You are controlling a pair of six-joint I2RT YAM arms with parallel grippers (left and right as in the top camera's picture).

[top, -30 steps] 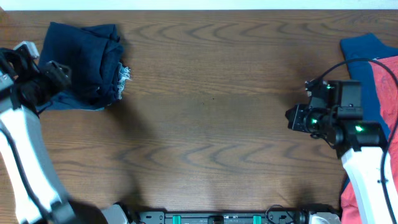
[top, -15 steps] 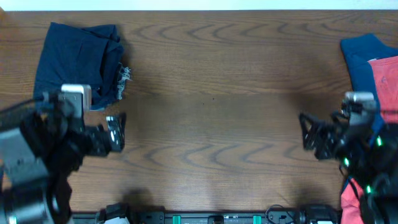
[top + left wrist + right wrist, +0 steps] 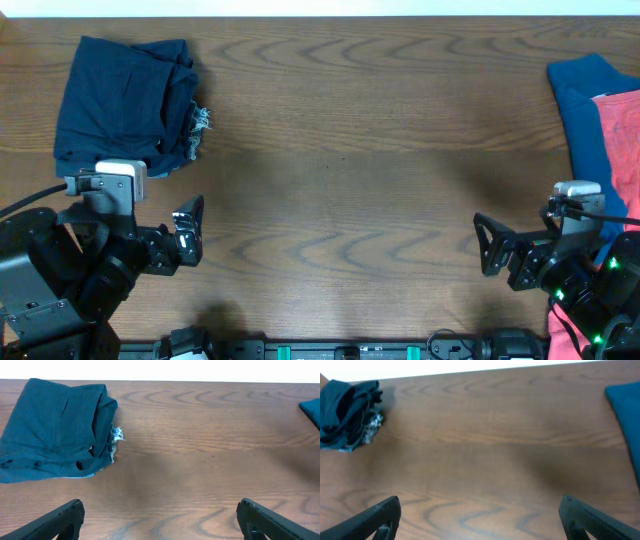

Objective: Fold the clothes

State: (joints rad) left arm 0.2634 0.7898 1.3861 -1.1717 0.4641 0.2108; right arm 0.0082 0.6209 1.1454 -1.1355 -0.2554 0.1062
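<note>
Both pincers stand wide and empty over bare wood, with the clothes off at the table's far corners.

The folded dark navy cotton garment [image 3: 125,105] lies bunched at the far left of the brown wood-grain table [image 3: 340,150], with pale frayed threads poking out at its right edge; how its layers stack cannot be made out. The left gripper [image 3: 190,232] sits near it but apart, jaws spread wide with nothing between them, and its wrist camera shows only the two black fingertips [image 3: 65,517] at the bottom corners. The right gripper [image 3: 487,245] is likewise spread wide and holds nothing. Beside it, a flat blue garment [image 3: 585,110] with a coral-red garment [image 3: 620,130] on top runs off the right edge, and the right arm hides their lower part.
</note>
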